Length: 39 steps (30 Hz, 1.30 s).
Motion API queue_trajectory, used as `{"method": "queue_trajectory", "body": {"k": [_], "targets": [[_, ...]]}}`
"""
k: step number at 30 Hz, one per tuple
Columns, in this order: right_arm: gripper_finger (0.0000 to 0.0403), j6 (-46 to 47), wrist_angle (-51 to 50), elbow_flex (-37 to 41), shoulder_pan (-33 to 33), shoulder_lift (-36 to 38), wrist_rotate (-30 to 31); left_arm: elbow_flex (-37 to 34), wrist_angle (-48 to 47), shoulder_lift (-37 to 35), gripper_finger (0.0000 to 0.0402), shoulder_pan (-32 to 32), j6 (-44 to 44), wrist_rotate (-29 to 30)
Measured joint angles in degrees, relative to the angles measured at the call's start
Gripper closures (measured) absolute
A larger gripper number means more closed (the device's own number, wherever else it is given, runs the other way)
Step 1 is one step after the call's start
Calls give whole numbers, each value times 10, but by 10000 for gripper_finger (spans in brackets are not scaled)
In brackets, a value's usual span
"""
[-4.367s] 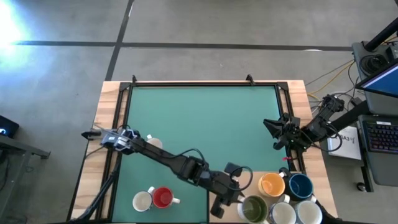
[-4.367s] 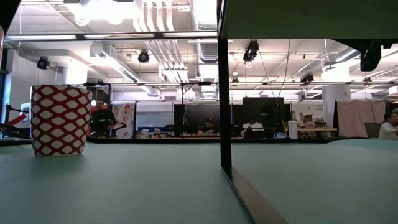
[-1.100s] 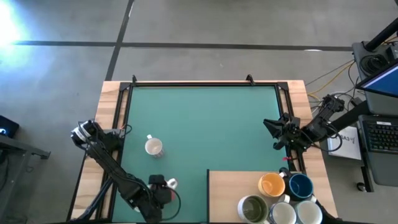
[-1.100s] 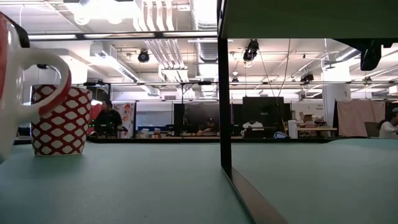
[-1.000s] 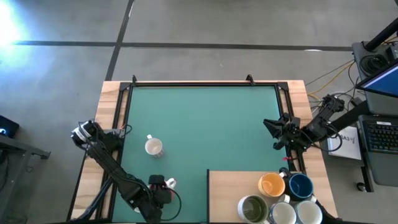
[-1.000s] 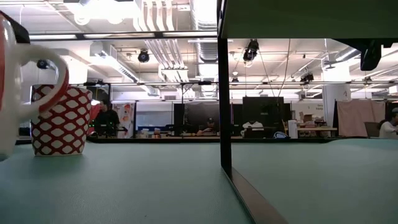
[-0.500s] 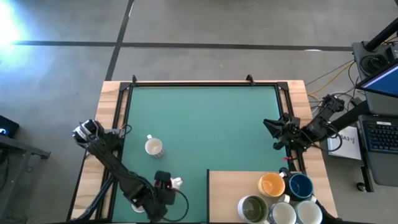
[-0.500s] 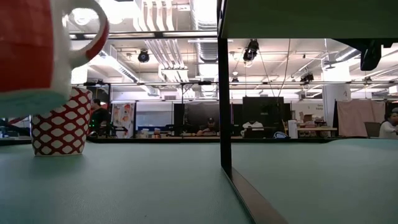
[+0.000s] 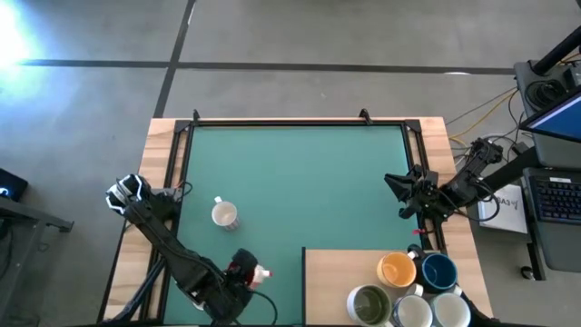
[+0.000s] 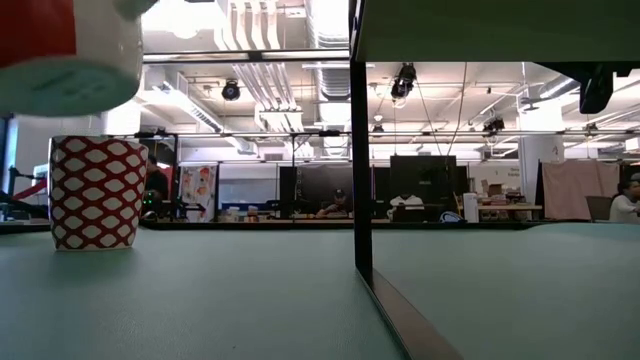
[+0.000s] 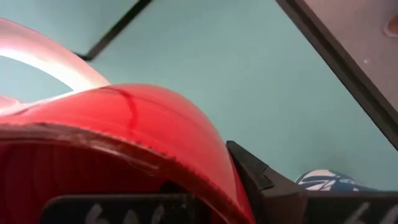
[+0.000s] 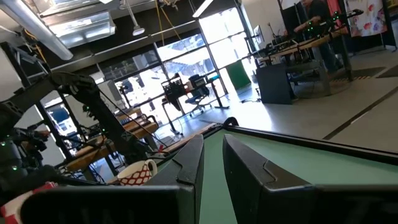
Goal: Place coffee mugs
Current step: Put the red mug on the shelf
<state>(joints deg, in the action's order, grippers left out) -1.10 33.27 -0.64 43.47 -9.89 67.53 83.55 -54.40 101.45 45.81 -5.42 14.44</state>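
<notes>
High view: the left gripper [image 9: 243,272] pinches the red mug [image 9: 245,270] near the green mat's [image 9: 300,182] near-left edge; a patterned mug [image 9: 224,214] stands apart. Low view: the red mug hangs lifted. Right gripper [image 9: 399,193] waits far right, fingers slightly parted.

Left gripper [image 9: 243,271] went from the mug cluster at the wooden board to the green mat's near-left area, clamped on the red mug [image 9: 238,268]. Over the last second it lifted the mug off the mat; low view now shows only its base [image 10: 62,60], above the red-and-white patterned mug [image 10: 97,192].
</notes>
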Motion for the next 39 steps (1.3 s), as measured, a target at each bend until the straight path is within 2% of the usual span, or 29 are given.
{"method": "queue_trajectory", "body": {"k": [15, 21, 24, 30, 39], "targets": [[353, 0, 0, 0, 0, 0, 0, 98, -36, -1, 388, -21, 184, 34], [353, 0, 0, 0, 0, 0, 0, 126, -36, -1, 388, -23, 274, 75], [353, 0, 0, 0, 0, 0, 0, 142, -35, -1, 388, -29, 305, 77], [353, 0, 0, 0, 0, 0, 0, 162, -24, -1, 388, -43, 388, 78], [353, 0, 0, 0, 0, 0, 0, 162, 45, -1, 388, -63, 512, 78]]}}
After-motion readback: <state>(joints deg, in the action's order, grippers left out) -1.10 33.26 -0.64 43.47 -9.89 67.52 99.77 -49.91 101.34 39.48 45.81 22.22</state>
